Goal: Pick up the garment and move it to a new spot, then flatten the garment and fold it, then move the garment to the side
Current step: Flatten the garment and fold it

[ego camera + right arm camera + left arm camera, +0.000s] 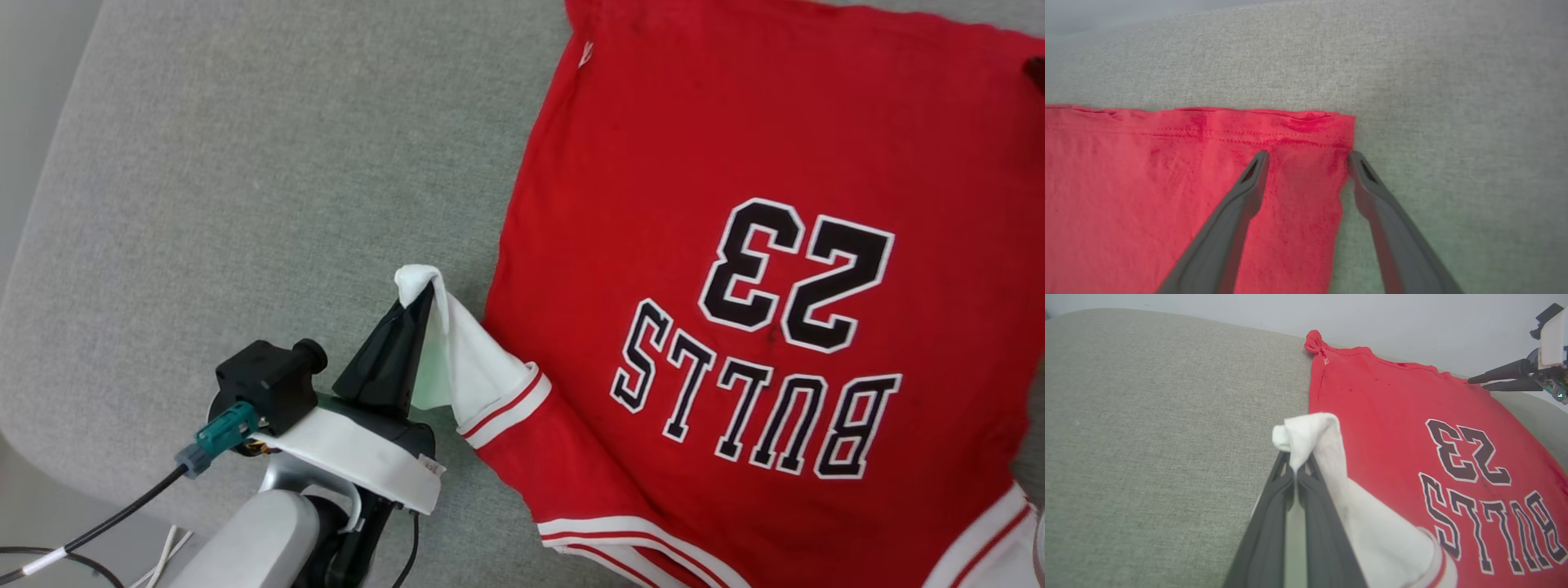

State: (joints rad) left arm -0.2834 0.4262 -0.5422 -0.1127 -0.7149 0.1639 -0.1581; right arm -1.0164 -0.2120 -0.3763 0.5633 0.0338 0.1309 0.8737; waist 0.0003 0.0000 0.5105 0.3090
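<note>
Item: the garment [735,122], one piece. Red jersey T-shirt lying spread on a grey upholstered surface [245,163], toward the robot's right, print side up. The black, white-outlined "BULLS 23" print [775,343] reads upside down in the head view. The hem lies at the far side, the striped neck trim [637,535] at the near edge.

Part: white sleeve [469,359] with a red-and-white striped band [506,408]. It is lifted off the surface into a peak, its tip caught in the left claw [423,298].

Left claw, one: fingers pressed together, pinching the sleeve tip. The left wrist view [1293,465] shows the cloth bunched over the fingertips and draping down to the jersey body.

Right claw, one: fingers spread wide. The right wrist view [1309,157] places it at the far hem corner [1347,122], with one finger over the red cloth and the other along its side edge above the grey fabric. Contact cannot be told. The left wrist view shows the same claw [1477,384] low at that far corner, which the head view cuts off.

Head view alone: a second white, red-striped part [988,531] at the lower right, and a black cable [122,514] with a teal connector [224,433] by the left wrist.

Surroundings: woven grey covering with a rounded corner, and a plain pale wall [1412,314] behind it
</note>
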